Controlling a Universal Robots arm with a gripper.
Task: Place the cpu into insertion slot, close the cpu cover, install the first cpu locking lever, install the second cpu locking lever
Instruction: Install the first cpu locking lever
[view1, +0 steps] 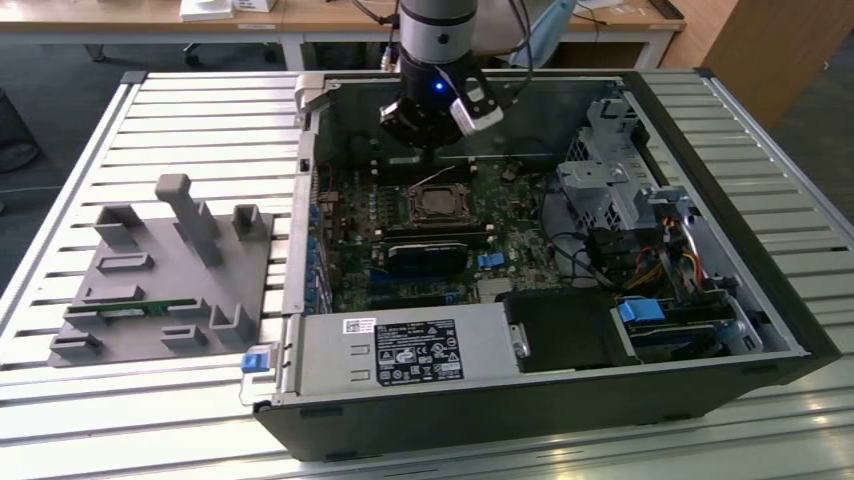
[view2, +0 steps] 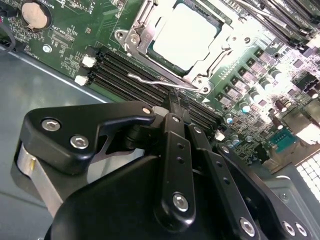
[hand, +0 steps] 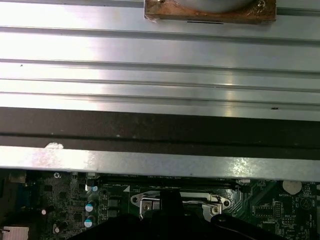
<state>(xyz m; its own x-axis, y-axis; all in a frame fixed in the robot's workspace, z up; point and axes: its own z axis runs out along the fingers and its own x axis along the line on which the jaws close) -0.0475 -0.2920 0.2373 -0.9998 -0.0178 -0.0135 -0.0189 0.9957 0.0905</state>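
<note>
My end effector (view2: 176, 102) is clenched: in the second wrist view its two black fingers (view2: 172, 150) come together into one narrow tip, and I cannot see anything held between them. I judge that I keep them together so that the tip is thin enough to push a wire lever and does not catch on the parts around the socket. The tip stands just beside the thin silvery locking lever (view2: 160, 82), at about 6 o'clock from the socket in that view; whether it already touches the wire I cannot tell. This lever lies along the near edge of the socket, above the black memory slots (view2: 125, 72), and its end reaches toward the screw post at the socket corner. Beyond it, the cpu (view2: 185, 37) lies flat in the insertion slot, its pale metal top showing through the square window of the cpu cover (view2: 210, 65), which is down over it, so the first two steps look done. In the exterior view my arm (view1: 437, 30) comes down into the open computer case (view1: 747, 300), and the end effector hangs at about 12 o'clock from the socket (view1: 438, 205) on the green motherboard (view1: 534, 225). The case lies on its side on the slatted worktop (view1: 160, 120), surely so that the board faces up to me. Close by, at 9 o'clock from the case, a grey parts fixture (view1: 160, 280) waits on the worktop.
</note>
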